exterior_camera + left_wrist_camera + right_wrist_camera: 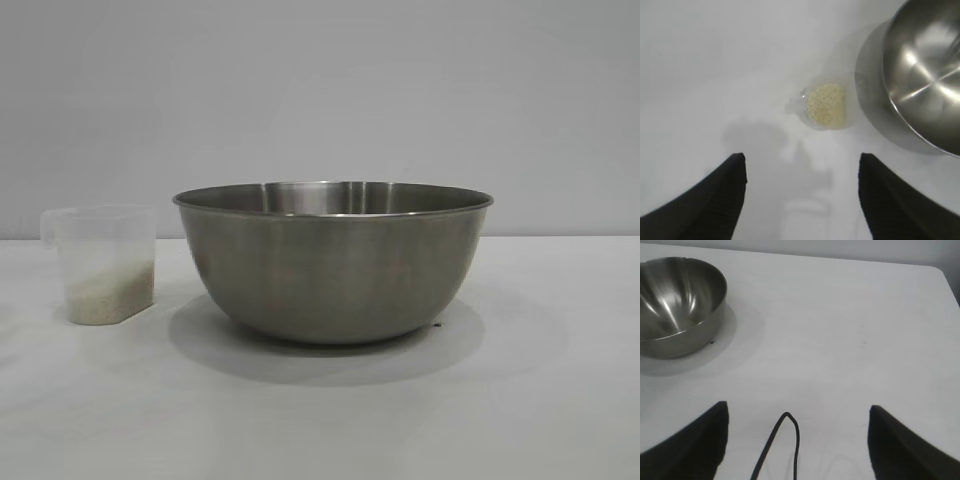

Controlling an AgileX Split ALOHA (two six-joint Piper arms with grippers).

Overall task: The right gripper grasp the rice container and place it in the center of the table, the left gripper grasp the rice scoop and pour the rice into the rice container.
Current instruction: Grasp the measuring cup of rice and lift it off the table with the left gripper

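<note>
The exterior view shows no arms, only the steel mixing bowl [332, 262] mid-counter [320, 420] with the clear measuring cup [100, 265] just beside it, apart, rice [110, 293] low inside. The left claw [802, 172] hangs wide and empty above the cup. The right claw [797, 422], wide and empty, sits well apart from the bowl, whose inside is only partly shown.
</note>
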